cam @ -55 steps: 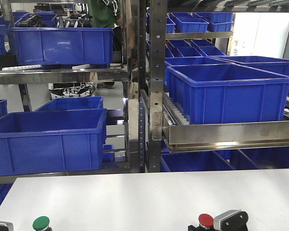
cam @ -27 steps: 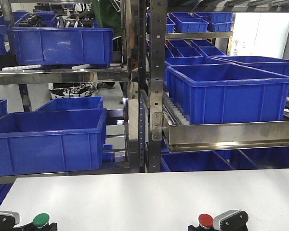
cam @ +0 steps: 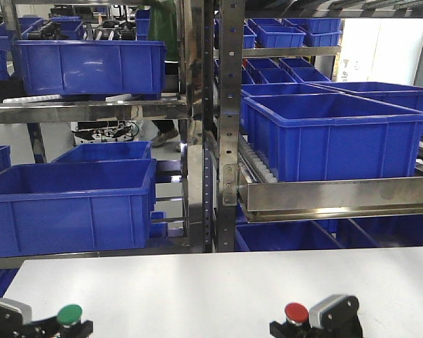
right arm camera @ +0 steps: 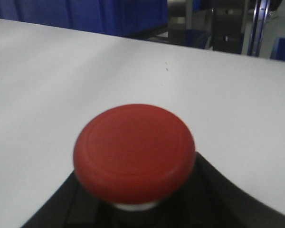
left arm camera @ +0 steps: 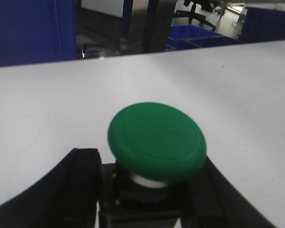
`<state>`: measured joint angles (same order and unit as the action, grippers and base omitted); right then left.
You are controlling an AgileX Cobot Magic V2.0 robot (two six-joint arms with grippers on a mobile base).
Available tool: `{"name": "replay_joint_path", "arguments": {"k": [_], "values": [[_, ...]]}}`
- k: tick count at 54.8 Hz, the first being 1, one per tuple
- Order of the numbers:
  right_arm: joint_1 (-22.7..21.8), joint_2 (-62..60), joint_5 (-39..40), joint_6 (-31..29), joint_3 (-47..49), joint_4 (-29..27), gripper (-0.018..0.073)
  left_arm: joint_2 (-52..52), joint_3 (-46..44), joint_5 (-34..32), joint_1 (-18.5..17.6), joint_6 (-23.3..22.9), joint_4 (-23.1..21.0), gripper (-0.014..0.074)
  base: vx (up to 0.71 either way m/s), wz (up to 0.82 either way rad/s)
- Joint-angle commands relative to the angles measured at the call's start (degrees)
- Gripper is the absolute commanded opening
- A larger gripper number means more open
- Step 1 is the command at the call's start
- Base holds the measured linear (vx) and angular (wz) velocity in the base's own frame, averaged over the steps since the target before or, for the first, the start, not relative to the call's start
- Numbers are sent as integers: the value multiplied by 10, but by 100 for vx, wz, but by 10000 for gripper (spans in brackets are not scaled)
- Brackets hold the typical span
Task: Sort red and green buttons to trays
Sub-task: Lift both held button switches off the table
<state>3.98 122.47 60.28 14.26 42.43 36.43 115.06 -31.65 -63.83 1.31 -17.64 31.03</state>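
— Where is the green button now?

— At the near left edge of the white tabletop, in the left gripper. In the left wrist view its round green cap points up, a little toward the camera. The black fingers stand on both sides of the black body under the cap and press on it. So this gripper is clenched on the green button.

— And the red one?

— The red button is at the near right side of the tabletop, well apart from the green one. The right gripper has it. In the right wrist view the red cap fills the middle, a bit blurred, and the dark fingers come out from under it on both sides. The cap hides the place of contact, but the fingers sit tight beside the body, so I take it as grasping the red button.

— Do the buttons stand on the tabletop, or hang above it?

— I cannot tell; the bottom edge of every view cuts them off.

— What is behind?

— A metal rack with deep blue crates on its shelves, beyond the far edge of the tabletop.
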Motion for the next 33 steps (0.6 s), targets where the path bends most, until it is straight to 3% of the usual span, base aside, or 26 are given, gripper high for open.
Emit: {"name": "replay_joint_path", "arguments": {"k": [1,9,13,17,24,30,33], "values": [[-1,-96,-25,38,7,33,-8,-88,18,-28,-2,-2,-25,-1,0,0],[-1,-220,-173,191,7,91,-8,-209,56,79,-2,-8,-23,0,0,0],[-1,-289,-251,279,7,139,-8,-278,62,150,-2,-48,-23,0,0,0],[-1,-360,-317,365,2,207,-8,-350,61,234,-2,-95,7,0,0,0],[-1,-511,-371,516,-37,341,-8,-490,61,343,-2,-197,139,0,0,0],[-1,-630,-395,626,-78,435,-8,-589,62,384,-2,-368,267,0,0,0],[-1,-692,-411,670,-98,479,-8,-635,62,389,-2,-449,356,0,0,0]]}}
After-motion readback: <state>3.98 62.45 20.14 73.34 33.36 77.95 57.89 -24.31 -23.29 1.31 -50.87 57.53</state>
